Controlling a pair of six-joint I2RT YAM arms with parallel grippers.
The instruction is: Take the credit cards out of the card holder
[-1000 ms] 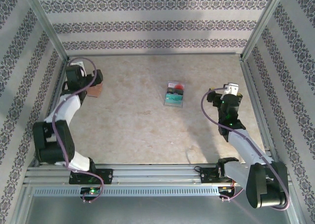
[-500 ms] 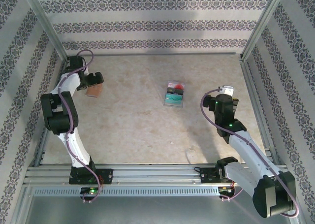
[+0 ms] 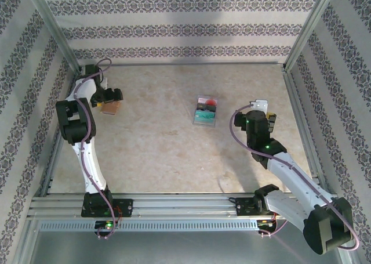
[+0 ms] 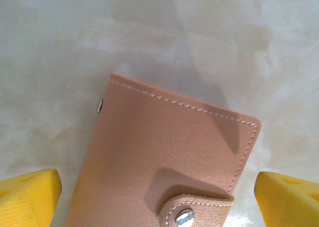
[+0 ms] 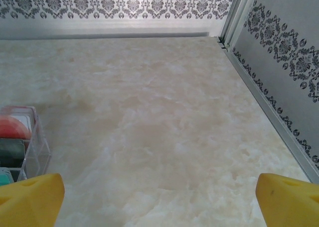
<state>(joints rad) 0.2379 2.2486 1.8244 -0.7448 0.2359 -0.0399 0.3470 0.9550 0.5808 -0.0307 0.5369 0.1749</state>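
The card holder (image 3: 111, 108) is a brown leather wallet lying flat at the far left of the table. In the left wrist view the card holder (image 4: 164, 152) is folded shut, and its small tab (image 4: 197, 209) is snapped over the edge. The credit cards are hidden. My left gripper (image 3: 106, 100) hangs just above the wallet. The left gripper (image 4: 158, 196) is open, one yellow fingertip (image 4: 30, 194) on each side of the wallet and neither touching it. My right gripper (image 3: 265, 109) is open at the right, and in its wrist view the gripper (image 5: 159, 199) is over bare table.
A clear plastic box (image 3: 205, 111) with red, dark and teal pieces sits at the middle of the table; the box (image 5: 22, 142) is to the left of my right gripper. Patterned walls and metal rails (image 3: 298, 110) close in the table on three sides.
My left arm has lowered and stretched out, its elbow swinging toward the back, while its gripper stays over the wallet. My right gripper has shifted slightly left.
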